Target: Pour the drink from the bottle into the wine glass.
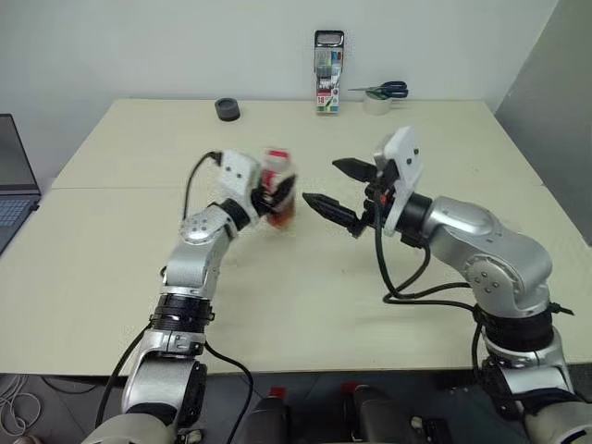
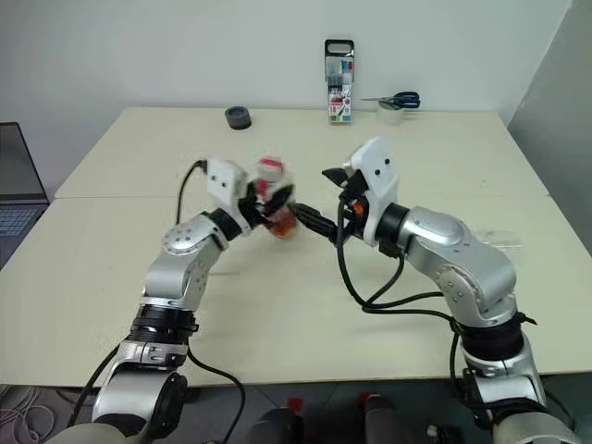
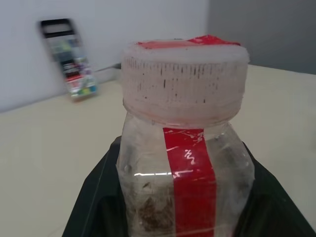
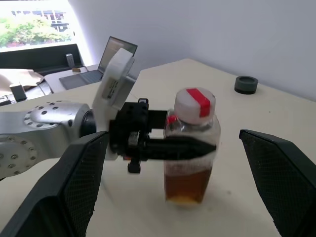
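The bottle point(image 4: 191, 148) is small and clear, with a white ribbed cap crossed by a red strip and a red-and-white label strip down its side. The amber drink point(image 4: 188, 182) fills its lower part. It is held upright above the middle of the table, and its base is clear of the top. My left gripper point(image 1: 277, 199) is shut on the bottle's body, one black finger point(image 4: 182, 146) lying across its front. My right gripper point(image 1: 339, 191) hangs open just to the right of the bottle, pointing at it, with nothing between its fingers. The wine glass is faintly visible just beyond my right arm.
At the table's point(image 1: 305, 296) far edge stand a marker pack point(image 1: 328, 72), scissors point(image 1: 381, 91) on a tape roll point(image 1: 375, 104), and a black round object point(image 1: 228, 109). A laptop point(image 1: 13, 190) sits at the far left.
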You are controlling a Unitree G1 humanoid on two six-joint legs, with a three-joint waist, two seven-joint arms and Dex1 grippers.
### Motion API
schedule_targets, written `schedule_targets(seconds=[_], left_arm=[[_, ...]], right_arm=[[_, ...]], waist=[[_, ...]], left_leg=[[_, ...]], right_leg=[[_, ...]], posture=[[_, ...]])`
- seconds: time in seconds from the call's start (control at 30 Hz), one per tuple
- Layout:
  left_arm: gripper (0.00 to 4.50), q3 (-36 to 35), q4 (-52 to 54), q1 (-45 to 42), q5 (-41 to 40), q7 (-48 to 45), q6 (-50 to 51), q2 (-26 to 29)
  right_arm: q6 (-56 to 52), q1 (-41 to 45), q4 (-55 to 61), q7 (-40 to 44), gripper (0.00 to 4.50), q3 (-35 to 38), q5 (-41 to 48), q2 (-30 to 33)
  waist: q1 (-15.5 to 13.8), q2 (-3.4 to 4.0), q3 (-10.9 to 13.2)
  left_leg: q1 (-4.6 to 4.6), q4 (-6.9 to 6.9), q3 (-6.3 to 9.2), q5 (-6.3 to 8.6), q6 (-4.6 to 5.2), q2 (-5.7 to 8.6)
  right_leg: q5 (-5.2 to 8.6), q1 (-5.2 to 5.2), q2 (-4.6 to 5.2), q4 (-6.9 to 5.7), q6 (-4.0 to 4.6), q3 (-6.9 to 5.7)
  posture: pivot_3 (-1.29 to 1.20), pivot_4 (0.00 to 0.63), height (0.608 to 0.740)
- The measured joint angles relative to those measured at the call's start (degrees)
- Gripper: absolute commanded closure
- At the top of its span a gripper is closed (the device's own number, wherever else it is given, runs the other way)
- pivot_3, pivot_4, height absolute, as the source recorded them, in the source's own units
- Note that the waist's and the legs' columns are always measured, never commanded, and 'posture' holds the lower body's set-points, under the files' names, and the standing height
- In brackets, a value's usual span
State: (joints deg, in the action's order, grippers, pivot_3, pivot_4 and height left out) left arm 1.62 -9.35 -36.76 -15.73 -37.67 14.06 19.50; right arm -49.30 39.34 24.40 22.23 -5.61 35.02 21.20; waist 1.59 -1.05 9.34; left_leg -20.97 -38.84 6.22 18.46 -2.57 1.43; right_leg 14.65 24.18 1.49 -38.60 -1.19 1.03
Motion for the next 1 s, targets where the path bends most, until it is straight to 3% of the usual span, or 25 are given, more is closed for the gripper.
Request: schedule_targets(seconds=[0.23, 1.0], left_arm=[[2.59, 1.93, 4.39, 1.83, -2.19, -6.43, 5.46, 1.07], [2.59, 2.65, 4.87, 0.46, -2.27, -8.99, 5.68, -1.46]], right_arm=[[-5.15, 0.01, -0.84, -4.71, 0.0, 4.33, 2.32, -4.05], [-3.26, -0.02, -4.06, -5.95, 0.0, 2.4, -1.18, -8.36]], waist=[[0.11, 0.03, 0.02], [0.18, 0.03, 0.02]], left_leg=[[0.02, 0.02, 0.01, 0.01, 0.02, -0.01], [0.02, 0.01, 0.0, 0.01, 0.03, 0.0]], right_leg=[[0.0, 0.01, -0.01, -0.04, 0.0, -0.01], [0.0, 0.01, -0.03, -0.06, 0.0, -0.01]], posture=[[0.0, 0.15, 0.74], [0.0, 0.15, 0.74]])
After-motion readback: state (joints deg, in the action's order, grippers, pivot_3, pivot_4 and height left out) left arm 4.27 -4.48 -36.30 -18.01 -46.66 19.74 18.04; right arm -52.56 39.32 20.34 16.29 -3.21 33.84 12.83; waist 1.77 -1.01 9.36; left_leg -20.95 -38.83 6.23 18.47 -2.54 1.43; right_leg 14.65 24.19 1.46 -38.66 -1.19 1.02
